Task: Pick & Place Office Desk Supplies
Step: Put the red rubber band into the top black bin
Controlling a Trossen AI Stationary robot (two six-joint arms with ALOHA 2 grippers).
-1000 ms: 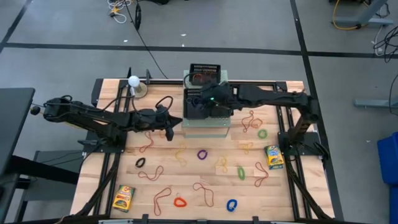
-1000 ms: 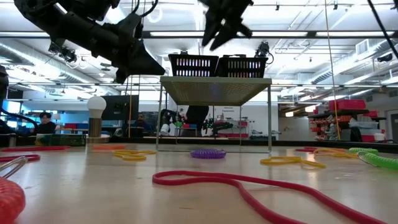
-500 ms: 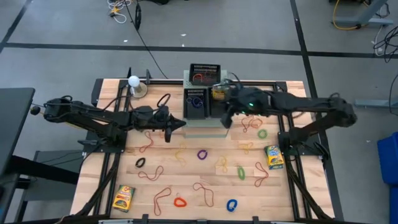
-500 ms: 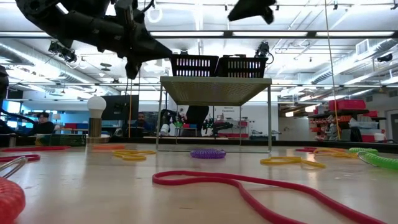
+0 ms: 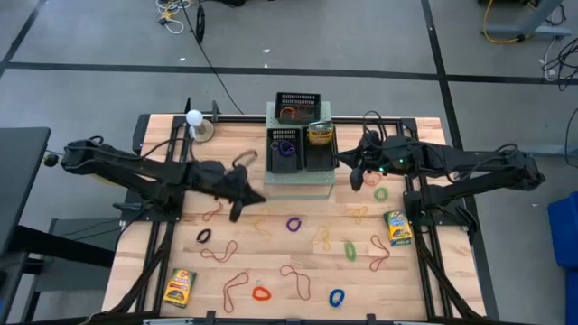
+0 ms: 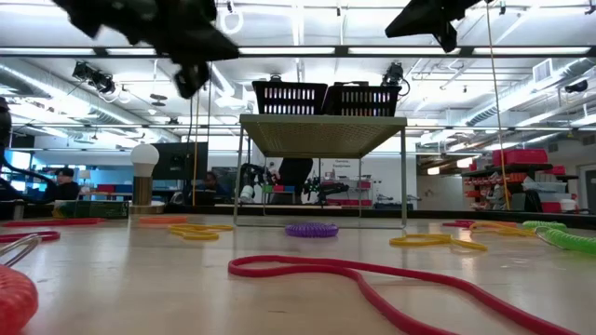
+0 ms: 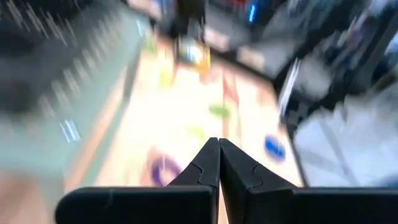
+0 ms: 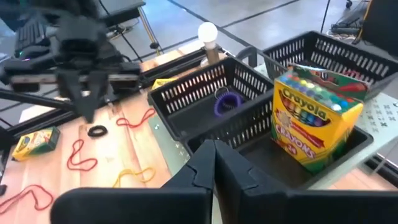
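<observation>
Above the wooden table [image 5: 271,271], the high view shows the left gripper [image 5: 237,206] over loose rubber bands [image 5: 219,252] left of the pale-green box [image 5: 298,185], and the right gripper [image 5: 354,170] just right of the black mesh trays [image 5: 297,135]. Both claws are pressed together and hold nothing; only the wrist views show this, at the left fingers [image 7: 199,167] and right fingers [image 8: 202,163]. The right wrist view shows a crayon box [image 8: 312,121] standing tilted in one tray and a purple loop [image 8: 227,103] in the tray beside it. Other crayon boxes [image 5: 397,227] and loops lie on the table. The low view shows the trays [image 6: 326,97] raised on the box.
</observation>
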